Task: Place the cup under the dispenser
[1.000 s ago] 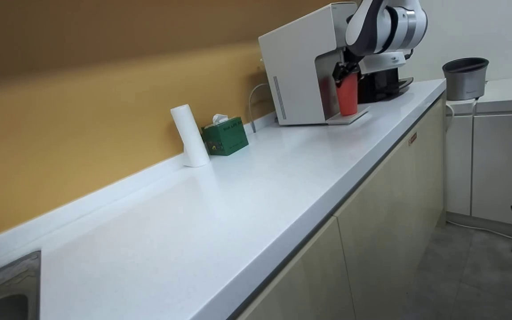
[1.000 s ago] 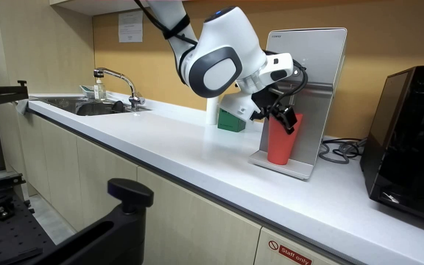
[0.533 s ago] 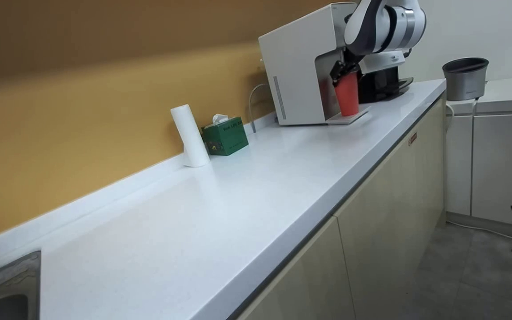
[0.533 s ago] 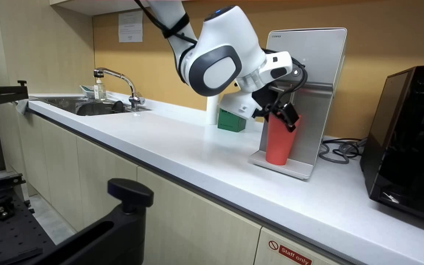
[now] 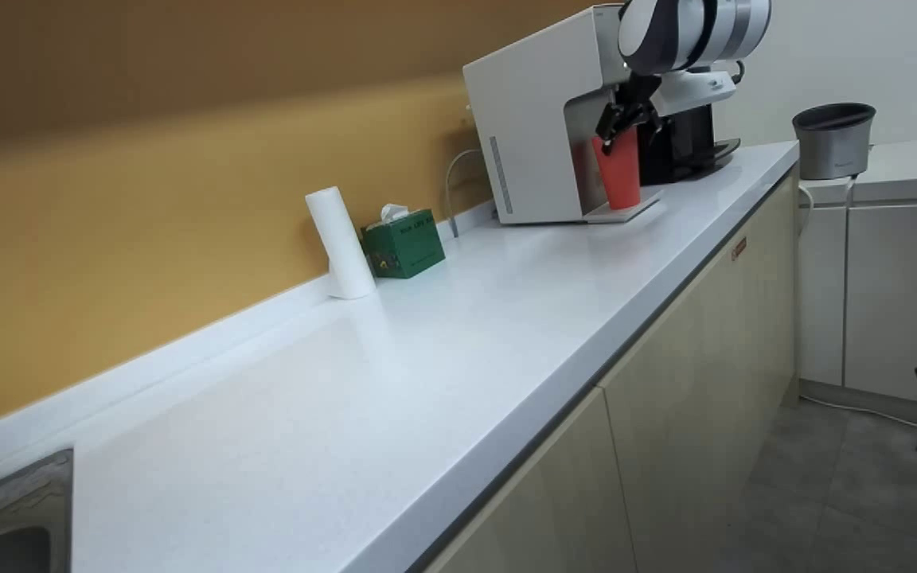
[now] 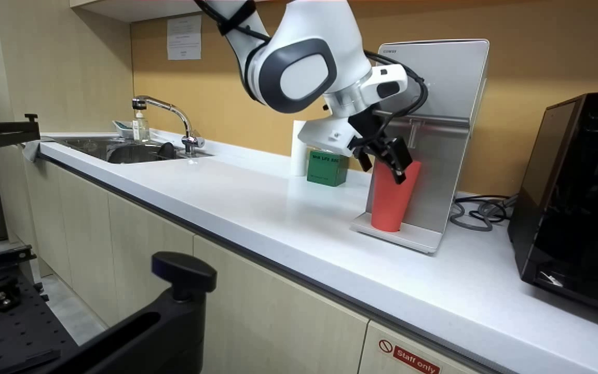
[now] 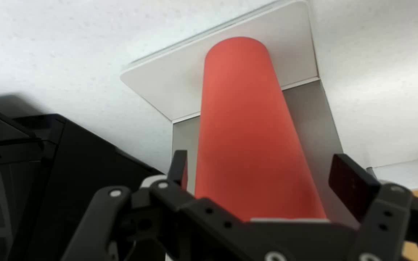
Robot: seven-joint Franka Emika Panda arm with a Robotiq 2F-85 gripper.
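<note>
In both exterior views the red cup [image 6: 391, 202] stands upright on the base plate [image 6: 426, 240] of the white-grey dispenser [image 6: 452, 78]. A short spout [image 6: 413, 134] shows above the cup's rim; whether it is exactly over the opening I cannot tell. My gripper [image 7: 259, 163] is open around the cup's upper part, seen in the wrist view, with a gap between the cup and each of the two pads [image 7: 350, 185]. The palm hides the cup's rim there. In an exterior view the gripper reaches down over the cup [image 5: 620, 179] from above.
A black machine [image 6: 579, 208] stands beside the dispenser, with loose cables [image 6: 486, 210] between them. On the dispenser's opposite side are a green tissue box [image 6: 326, 169] and a white paper roll [image 6: 298, 148] against the wall. A sink [image 6: 133, 150] lies at the counter's far end.
My gripper has opened, and the arm has shifted slightly, with the gripper still around the cup. The cup has shifted a little sideways on the base plate.
</note>
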